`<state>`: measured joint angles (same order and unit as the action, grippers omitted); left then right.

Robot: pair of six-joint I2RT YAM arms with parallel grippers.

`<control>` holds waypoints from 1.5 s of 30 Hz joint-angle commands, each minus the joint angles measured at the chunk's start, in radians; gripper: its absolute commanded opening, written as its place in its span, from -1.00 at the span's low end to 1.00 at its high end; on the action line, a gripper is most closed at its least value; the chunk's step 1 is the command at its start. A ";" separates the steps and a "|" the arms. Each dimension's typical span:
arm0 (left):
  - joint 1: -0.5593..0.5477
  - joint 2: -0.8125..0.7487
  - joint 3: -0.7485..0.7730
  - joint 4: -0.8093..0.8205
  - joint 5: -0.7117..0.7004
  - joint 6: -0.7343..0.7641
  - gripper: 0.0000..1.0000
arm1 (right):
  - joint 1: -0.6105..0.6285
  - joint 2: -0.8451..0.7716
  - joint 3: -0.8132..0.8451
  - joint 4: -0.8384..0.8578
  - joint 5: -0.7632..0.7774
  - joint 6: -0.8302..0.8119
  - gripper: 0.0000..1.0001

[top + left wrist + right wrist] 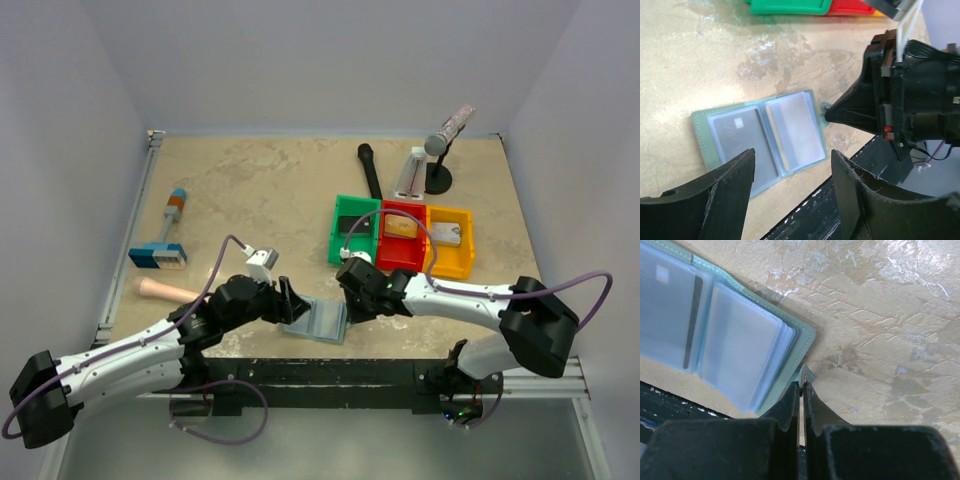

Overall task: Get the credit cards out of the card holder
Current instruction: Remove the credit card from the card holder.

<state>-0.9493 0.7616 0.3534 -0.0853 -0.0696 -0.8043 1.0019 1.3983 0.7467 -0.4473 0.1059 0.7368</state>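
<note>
The card holder [318, 320] lies open near the table's front edge, its clear sleeves facing up [765, 135]. A greyish card [737, 137] with a small chip shows through its left sleeve. My right gripper [802, 382] is shut on the small tab [804, 372] at the holder's right edge [740, 340]; the left wrist view shows that same gripper [827, 114] at the tab. My left gripper [792, 160] hangs open well above the holder's left part, with nothing between its fingers. A tan-orange card [402, 226] lies in the red bin [385, 250] and a pale one [448, 235] in the yellow bin [468, 245].
A green bin [340, 235] stands left of the red one. At the back are a black handle [370, 170] and a small stand [438, 160]. On the left lie a blue-and-orange block tool [160, 245] and a pink object [165, 290]. A black rail [330, 372] runs along the front edge.
</note>
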 commanded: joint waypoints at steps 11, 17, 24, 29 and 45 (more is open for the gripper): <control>-0.012 0.182 0.058 0.177 0.149 0.086 0.31 | -0.002 -0.137 -0.043 0.081 -0.061 -0.022 -1.00; -0.100 0.271 0.133 0.116 0.074 0.178 0.40 | -0.003 -0.133 -0.043 0.076 -0.063 -0.017 -1.00; -0.161 0.358 0.174 0.090 -0.024 0.195 0.43 | -0.002 -0.174 -0.056 0.111 -0.080 -0.022 -1.00; -0.161 0.381 0.180 0.087 -0.052 0.192 0.43 | -0.002 -0.246 -0.067 0.122 -0.095 -0.037 -1.00; -0.161 0.410 0.170 0.125 -0.035 0.165 0.41 | -0.002 -0.309 -0.099 0.174 -0.140 -0.042 -1.00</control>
<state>-1.1072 1.1660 0.4934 -0.0158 -0.1085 -0.6353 1.0019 1.1206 0.6464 -0.3264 0.0013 0.7128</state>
